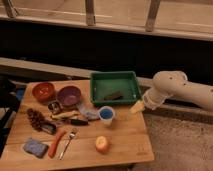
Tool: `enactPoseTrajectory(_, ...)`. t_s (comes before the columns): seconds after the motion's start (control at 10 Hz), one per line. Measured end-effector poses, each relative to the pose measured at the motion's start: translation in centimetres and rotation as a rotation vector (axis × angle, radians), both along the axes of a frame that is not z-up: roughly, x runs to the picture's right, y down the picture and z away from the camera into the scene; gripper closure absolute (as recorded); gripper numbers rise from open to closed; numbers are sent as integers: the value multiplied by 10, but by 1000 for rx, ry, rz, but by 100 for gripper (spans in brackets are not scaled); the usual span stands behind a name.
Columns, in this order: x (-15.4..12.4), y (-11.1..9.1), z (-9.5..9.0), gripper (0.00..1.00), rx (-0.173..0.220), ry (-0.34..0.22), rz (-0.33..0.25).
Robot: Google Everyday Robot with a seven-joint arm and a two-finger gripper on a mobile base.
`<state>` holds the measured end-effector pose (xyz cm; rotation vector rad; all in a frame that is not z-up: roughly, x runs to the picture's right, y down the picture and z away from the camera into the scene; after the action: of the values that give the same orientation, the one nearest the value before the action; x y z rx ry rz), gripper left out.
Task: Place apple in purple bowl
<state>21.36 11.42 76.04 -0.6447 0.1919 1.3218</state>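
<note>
The apple (102, 144), small, round and yellow-orange, sits on the wooden table (125, 135) near its front edge, right of centre. The purple bowl (69, 96) stands at the back left, next to an orange-red bowl (43, 91), and looks empty. My gripper (137, 106) hangs at the end of the white arm (175, 90) over the table's right edge, just right of the blue cup (106, 115). It is well above and to the right of the apple, far from the purple bowl.
A green tray (115, 86) with a dark object (114, 95) stands at the back. Utensils, a carrot (57, 143), a fork (68, 143), a blue sponge (35, 148) and a pine cone (36, 119) lie on the left half. A dark wall runs behind.
</note>
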Motion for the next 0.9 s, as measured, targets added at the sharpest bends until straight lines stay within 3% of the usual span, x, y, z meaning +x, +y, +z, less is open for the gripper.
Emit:
enactPoseTrajectory(0.4, 0, 0, 0, 20, -1, 4, -15)
enactPoseTrajectory(0.7, -32, 2, -2, 20, -1, -36, -104)
enactPoseTrajectory(0.9, -52, 18, -10, 20, -8, -76, -159)
